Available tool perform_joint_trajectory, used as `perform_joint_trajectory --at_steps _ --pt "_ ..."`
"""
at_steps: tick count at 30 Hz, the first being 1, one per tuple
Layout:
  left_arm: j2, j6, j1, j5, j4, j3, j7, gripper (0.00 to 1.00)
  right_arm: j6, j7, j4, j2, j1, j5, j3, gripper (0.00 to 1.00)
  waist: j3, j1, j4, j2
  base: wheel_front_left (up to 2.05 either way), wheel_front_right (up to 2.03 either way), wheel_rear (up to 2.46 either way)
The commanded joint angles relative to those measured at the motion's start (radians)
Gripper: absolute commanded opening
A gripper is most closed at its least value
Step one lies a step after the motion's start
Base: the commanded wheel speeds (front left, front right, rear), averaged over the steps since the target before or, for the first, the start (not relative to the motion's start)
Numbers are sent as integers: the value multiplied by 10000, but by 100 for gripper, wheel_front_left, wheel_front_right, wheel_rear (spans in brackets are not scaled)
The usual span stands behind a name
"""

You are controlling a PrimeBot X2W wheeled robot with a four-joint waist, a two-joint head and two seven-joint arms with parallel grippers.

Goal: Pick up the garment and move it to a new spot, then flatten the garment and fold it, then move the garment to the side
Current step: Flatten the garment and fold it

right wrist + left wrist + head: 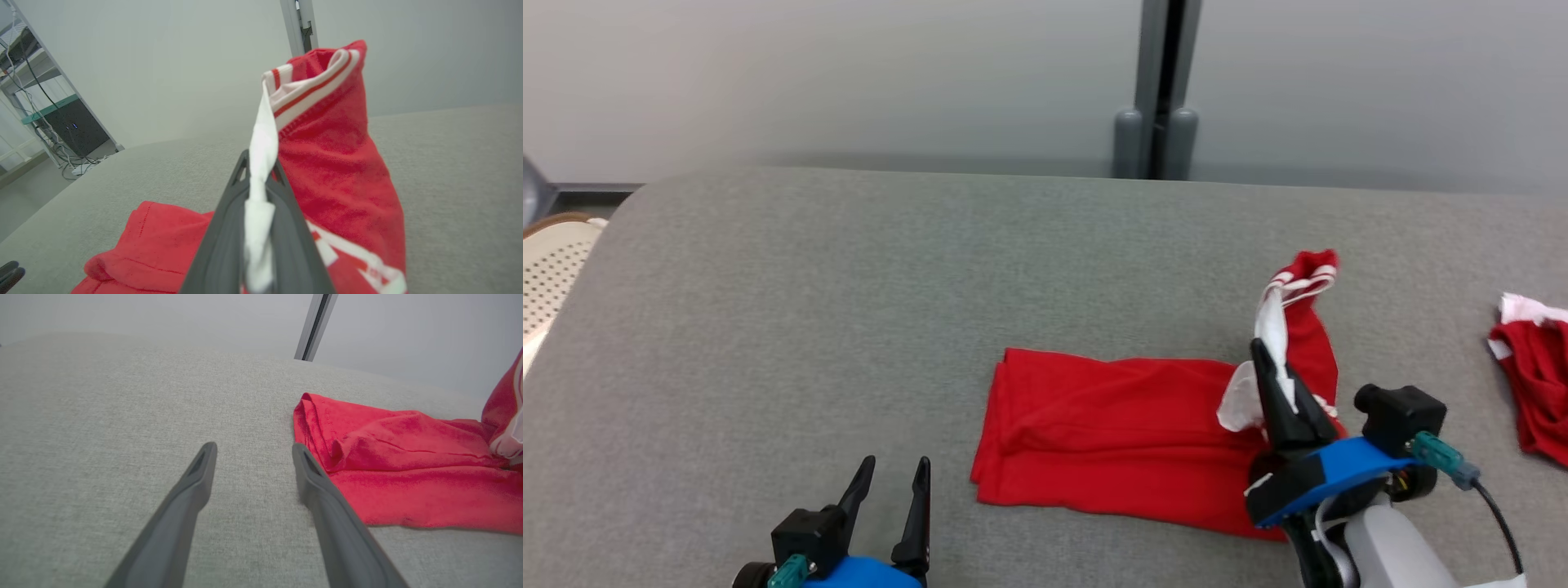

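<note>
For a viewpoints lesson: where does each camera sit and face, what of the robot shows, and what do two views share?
Head view: on the head, facing down at the grey fabric table; open left gripper, right gripper pinching the red white-trimmed garment.
Left wrist view: low, along open fingers across the table.
Right wrist view: along shut fingers at the lifted garment.
Shared: the garment.

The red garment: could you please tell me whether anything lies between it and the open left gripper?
Nothing visible does: bare grey table lies between the left gripper and the garment's left edge. The right gripper pinches its white trim.
</note>
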Motion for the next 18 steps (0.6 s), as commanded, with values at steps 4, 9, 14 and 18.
perform_joint_trajectory --at_steps 4,9,14,18 --pt "1 -24 97 58 61 -12 -42 100 0 -26 11 -8 -193 781 1128 0 82 0 1070 0 0 0 0" --pt "-2 -28 109 130 22 -94 -42 100 2 -28 324 -14 -480 1404 2009 0 135 0 2150 0 0 0 0" --pt "-4 -30 152 98 -29 12 -42 100 2 -31 781 -16 -867 1950 2765 47 227 0 2588 0 0 0 0" --pt "-4 -27 233 82 -70 155 -42 100 0 -26 884 -16 -1018 1939 2798 100 205 0 2361 0 0 0 0"
